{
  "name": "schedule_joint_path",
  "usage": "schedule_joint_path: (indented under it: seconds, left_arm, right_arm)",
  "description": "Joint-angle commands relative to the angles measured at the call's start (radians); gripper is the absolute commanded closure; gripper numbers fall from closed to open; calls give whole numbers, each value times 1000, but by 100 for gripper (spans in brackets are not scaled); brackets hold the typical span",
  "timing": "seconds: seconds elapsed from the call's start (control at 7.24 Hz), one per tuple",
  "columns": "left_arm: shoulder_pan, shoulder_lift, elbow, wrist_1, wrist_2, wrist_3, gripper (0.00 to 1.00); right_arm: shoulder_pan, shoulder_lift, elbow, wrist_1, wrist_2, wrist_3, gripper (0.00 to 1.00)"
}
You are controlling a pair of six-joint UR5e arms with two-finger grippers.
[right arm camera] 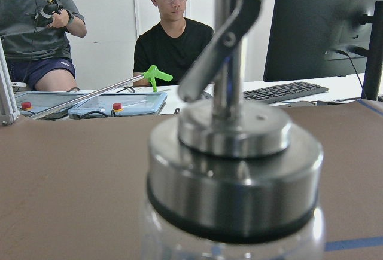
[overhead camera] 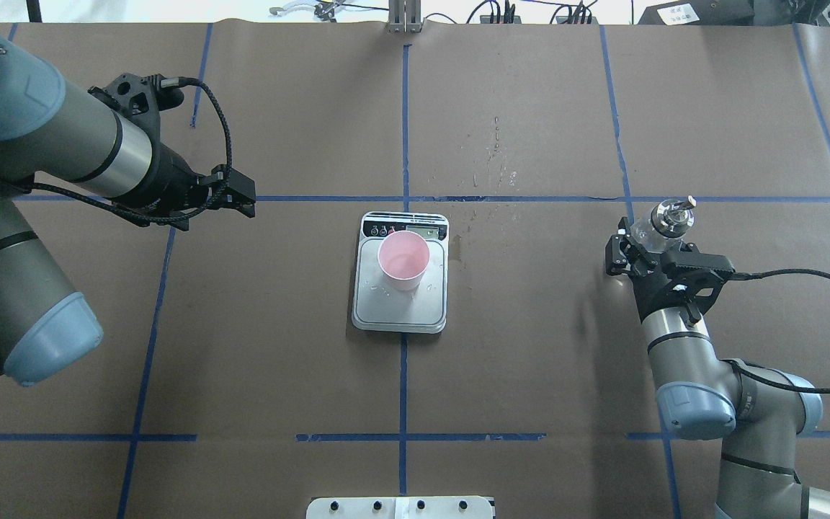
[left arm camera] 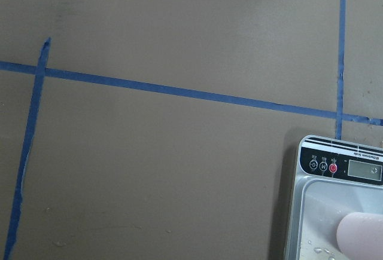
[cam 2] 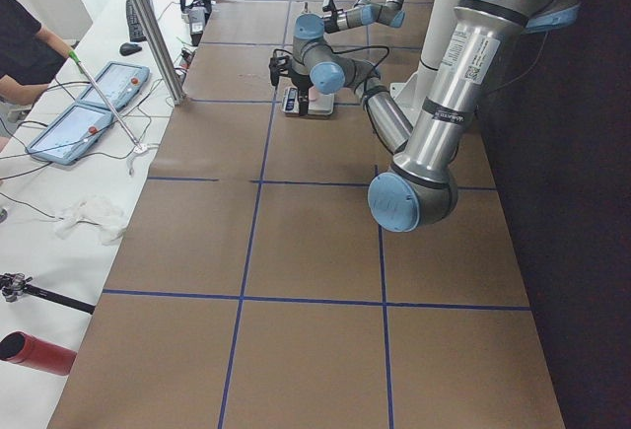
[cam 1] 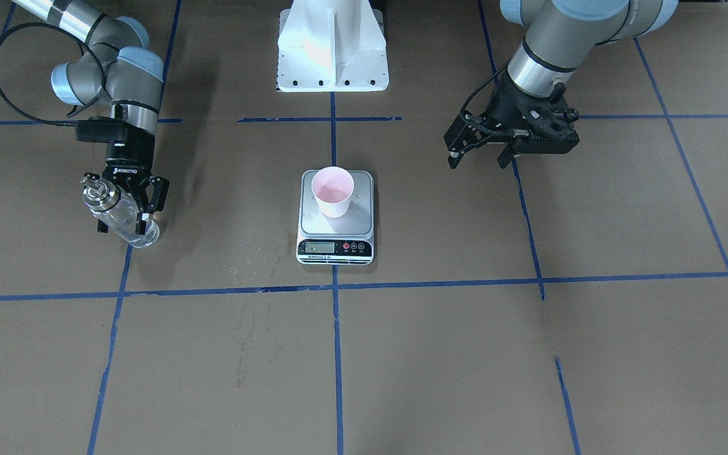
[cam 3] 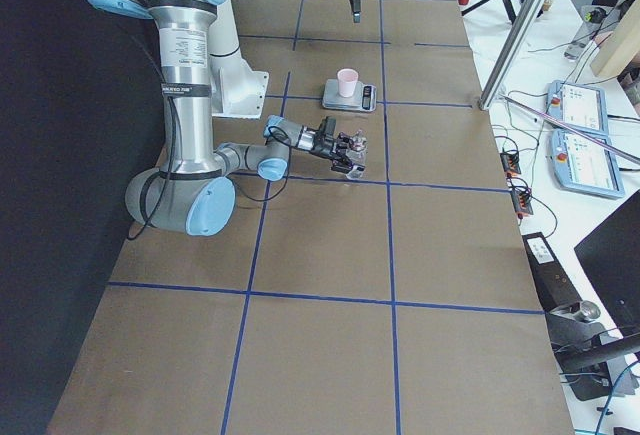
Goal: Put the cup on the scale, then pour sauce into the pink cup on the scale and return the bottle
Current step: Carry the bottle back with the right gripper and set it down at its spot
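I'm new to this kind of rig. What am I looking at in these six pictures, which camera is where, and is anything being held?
This is a robot with two arms at a paper-covered table marked with blue tape. Two pictures look down on the table, one from behind the robot and one facing it. Two look along the table from its ends. The last two come from cameras on the wrists. In the middle sits a small kitchen scale with a pink cup upright on its platform. The right gripper is shut on a clear glass bottle with a metal cap, well to one side of the scale. The left gripper is open and empty, above the table.
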Motion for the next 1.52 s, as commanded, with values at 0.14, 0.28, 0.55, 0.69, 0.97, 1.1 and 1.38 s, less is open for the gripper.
schedule_joint_path:
  seconds: [0.14,0.28,0.55,0.69,0.97,1.1,1.38]
  left_arm:
    - [0,3,0,0,-1,0,0]
    - [0,3,0,0,-1,0,0]
    - [0,3,0,0,0,0,0]
    - [0,3,0,0,0,0,0]
    - [0,3,0,0,0,0,0]
    - [2,3,0,0,0,0,0]
    - [2,5,0,0,0,0,0]
  right_arm:
    - [-1,-6,-6,6,-6,0,100]
    - [1,-8,-5,6,-6,0,100]
    - [-6,-12,-18,8,-6,-5,100]
    - [-7,-12,-18,9,-6,-5,3]
    - [-15,-11,-15,9,-8,-5,0]
    - [-21,-11,-14,9,-11,-5,0]
    - [-61,-23,-8,11,-53,-2,0]
